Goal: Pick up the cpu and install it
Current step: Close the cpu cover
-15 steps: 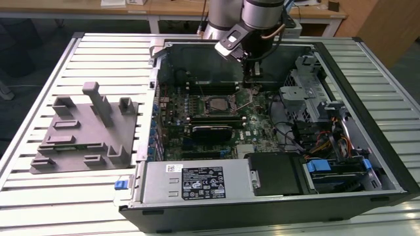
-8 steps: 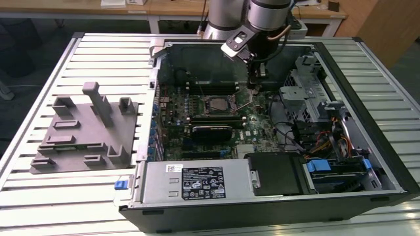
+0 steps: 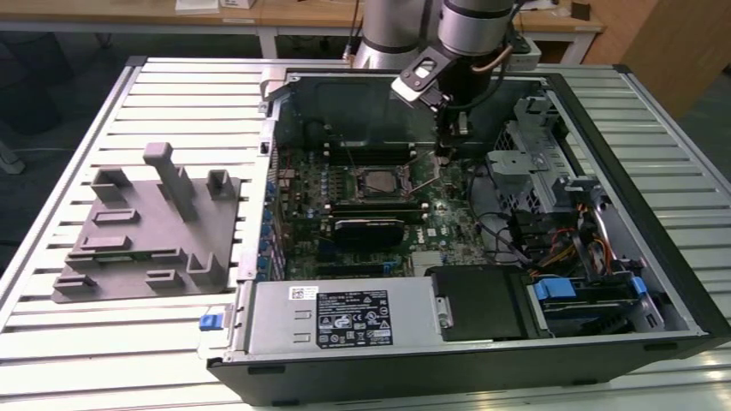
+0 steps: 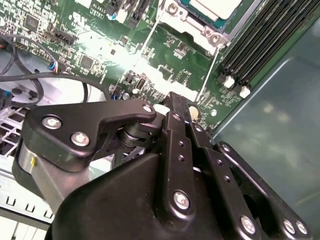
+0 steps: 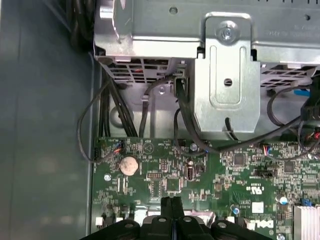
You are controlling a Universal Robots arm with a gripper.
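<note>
Exterior view: I see the cpu (image 3: 378, 180) already seated in its socket (image 3: 356, 182); my tool (image 3: 448, 151) hangs just beside, fingers pressed together, empty.

Pincer (image 5: 171, 206): matt black, dotted with bright silver screw heads.
Motherboard (image 3: 451, 218): deep green under the pincer, speckled with small black chips and fine pale traces.
Cpu (image 4: 212, 6): pale silver top in a dark frame, near the pincer.
Coin cell (image 5: 128, 165): shiny silver disc close to the pincer tips.
Drive cage (image 5: 225, 65): bare light-grey metal beyond the pincer.
Cables (image 5: 85, 130): mostly black, a few showing red and blue.
Fixture (image 3: 149, 231): plain mid grey, well apart from the pincer.
Surface (image 3: 171, 86): whitish grey, striped by parallel slats.
Case (image 3: 457, 377): black shell, dull blue-grey inner wall beside the pincer.
Power supply (image 3: 342, 317): silver, with a black-and-white label.
</note>
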